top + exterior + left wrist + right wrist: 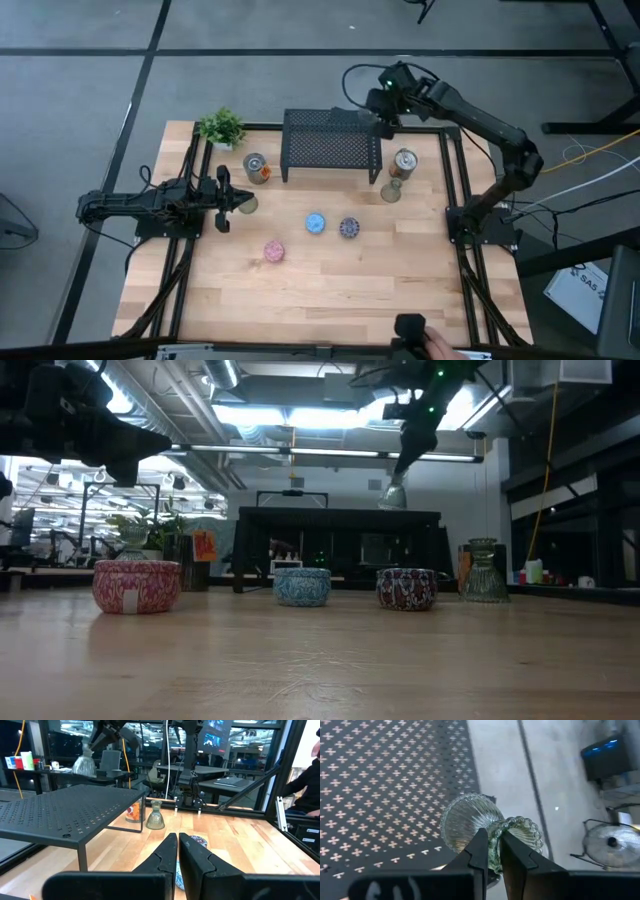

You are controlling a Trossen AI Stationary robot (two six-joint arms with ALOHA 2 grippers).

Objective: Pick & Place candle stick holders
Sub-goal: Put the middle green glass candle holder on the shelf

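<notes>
Glass holder (487, 827) is clamped in the right gripper (491, 851), raised above the right end of the mesh stand (331, 146), upper centre in the high view. Left gripper (243, 203) rests closed at the tabletop (330, 290) left side.

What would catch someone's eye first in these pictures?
The right hand is raised over the far right corner of the black mesh stand, shut on a clear glass candle holder. On the wooden table, pink, blue and purple holders sit near the middle. The left hand waits at the table's left side.
</notes>
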